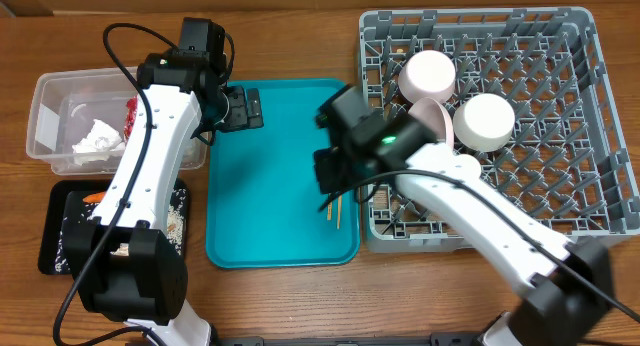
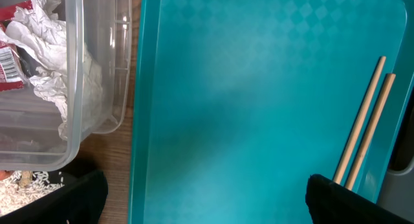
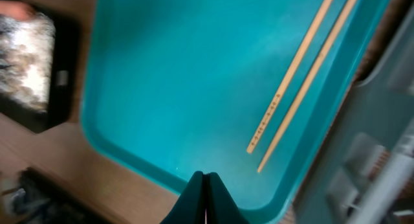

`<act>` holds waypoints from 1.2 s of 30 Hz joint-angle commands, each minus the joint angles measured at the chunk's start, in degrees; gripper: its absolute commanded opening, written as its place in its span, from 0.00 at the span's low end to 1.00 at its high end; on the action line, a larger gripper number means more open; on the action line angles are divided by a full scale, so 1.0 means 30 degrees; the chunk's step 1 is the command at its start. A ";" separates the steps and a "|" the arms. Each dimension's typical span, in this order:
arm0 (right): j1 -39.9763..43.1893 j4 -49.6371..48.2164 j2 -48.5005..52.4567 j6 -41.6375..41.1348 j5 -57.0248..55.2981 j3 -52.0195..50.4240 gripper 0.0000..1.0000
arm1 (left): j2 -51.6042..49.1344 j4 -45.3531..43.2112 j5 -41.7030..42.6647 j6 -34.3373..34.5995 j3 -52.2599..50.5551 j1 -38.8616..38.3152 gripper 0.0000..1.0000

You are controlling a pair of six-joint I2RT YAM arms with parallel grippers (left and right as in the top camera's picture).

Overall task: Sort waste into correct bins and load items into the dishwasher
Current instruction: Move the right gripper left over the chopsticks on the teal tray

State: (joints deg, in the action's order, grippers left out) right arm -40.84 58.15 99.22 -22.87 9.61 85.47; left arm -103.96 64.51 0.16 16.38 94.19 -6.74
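Two thin wooden chopsticks (image 1: 333,208) lie side by side at the right edge of the teal tray (image 1: 270,186); they also show in the left wrist view (image 2: 365,127) and the right wrist view (image 3: 304,75). My right gripper (image 3: 205,180) is shut and empty, above the tray just left of the chopsticks. My left gripper (image 2: 207,204) is wide open and empty over the tray's far end (image 1: 240,108). The grey dish rack (image 1: 560,186) holds two white bowls (image 1: 428,74) (image 1: 484,121), a pink plate (image 1: 435,116) and a small cup (image 1: 466,167).
The clear tub (image 1: 45,96) at the far left holds white tissues (image 1: 98,138) and a red wrapper (image 1: 130,111). The black tray (image 1: 55,236) in front of it holds a carrot (image 1: 92,198) and pale food scraps. The left arm stretches over both.
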 commanded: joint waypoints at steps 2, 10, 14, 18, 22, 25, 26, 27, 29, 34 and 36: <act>-0.0947 -0.0525 0.2142 -0.2790 -0.3920 -0.0102 0.05 | -0.0240 -0.0015 -0.0124 0.0117 0.0015 0.0022 1.00; -0.0852 -0.2710 0.4379 -0.4714 -0.5034 -0.0102 0.10 | -0.0240 -0.0015 -0.0124 0.0117 0.0015 0.0022 1.00; -0.0831 -0.3861 0.4772 -0.4903 -0.6594 -0.0102 0.13 | -0.0240 -0.0015 -0.0124 0.0117 0.0015 0.0022 1.00; -0.0831 -0.4656 0.5129 -0.4903 -0.8189 -0.0102 0.20 | -0.0240 -0.0022 -0.0124 0.0117 0.0015 0.0022 1.00; -0.0831 -0.4962 0.5450 -0.4889 -0.8852 -0.0102 0.22 | -0.0240 -0.0022 -0.0124 0.0117 0.0015 0.0022 1.00; -0.0831 -0.5064 0.5697 -0.4896 -0.8918 -0.0102 0.24 | -0.0240 -0.0022 -0.0124 0.0117 0.0015 0.0022 1.00; -0.0831 -0.5122 0.5807 -0.4889 -0.9020 -0.0102 0.24 | -0.0240 -0.0022 -0.0124 0.0117 0.0015 0.0022 1.00; -0.0831 -0.5180 0.5916 -0.4896 -0.9085 -0.0102 0.25 | -0.0240 -0.0022 -0.0124 0.0117 0.0015 0.0022 1.00; -0.0823 -0.5333 0.6200 -0.4889 -0.9216 -0.0102 0.28 | -0.0240 -0.0022 -0.0117 0.0117 0.0015 0.0022 1.00; -0.0525 -0.5807 0.6594 -0.4896 -0.9202 -0.0102 0.31 | -0.0240 -0.0022 -0.0124 0.0117 0.0015 0.0022 1.00; -0.0357 -0.5960 0.6601 -0.4896 -0.9202 -0.0102 0.32 | -0.0240 -0.0022 -0.0124 0.0117 0.0015 0.0022 1.00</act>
State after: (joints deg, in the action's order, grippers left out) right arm -43.07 40.95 118.41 -37.30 -16.78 85.10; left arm -103.96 64.51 0.16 16.38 94.19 -6.74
